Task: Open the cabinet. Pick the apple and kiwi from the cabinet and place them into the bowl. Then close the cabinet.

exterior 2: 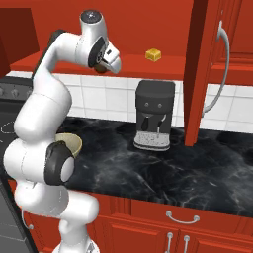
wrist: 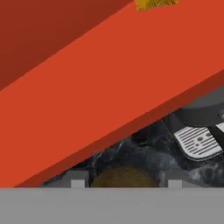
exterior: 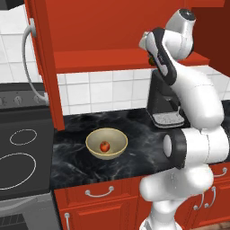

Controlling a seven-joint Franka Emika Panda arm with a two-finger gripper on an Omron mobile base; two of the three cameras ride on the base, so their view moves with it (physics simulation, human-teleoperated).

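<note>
Gripping kiwi between half-open pincer fingertips.

The cabinet stands open, both red doors swung out. Below its shelf, the tan bowl holds the red apple. The brown kiwi sits between the fingertips, just above and in front of that shelf's edge.

Open cabinet shelf lies bare (cheese wedge aside); coffee machine crowds below.
</note>
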